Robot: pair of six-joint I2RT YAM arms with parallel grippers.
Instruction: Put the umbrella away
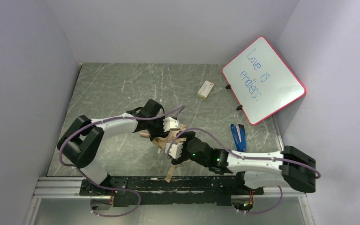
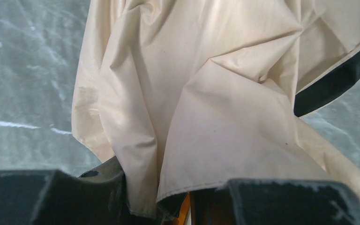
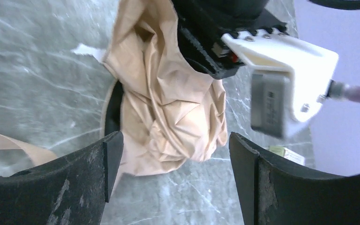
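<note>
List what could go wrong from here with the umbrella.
1. The left gripper seems to pinch mostly loose fabric of the umbrella, so the bundle may slip or spread.
2. The right gripper stands open just short of the bundle and close to the left gripper; moving in, it might bump it.
3. The tan strap trails loose on the table and could snag.

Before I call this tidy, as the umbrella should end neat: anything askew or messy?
The umbrella lies in the middle of the table as a crumpled tan bundle, its fabric bunched instead of rolled, and its strap trails loose toward the near edge.
</note>
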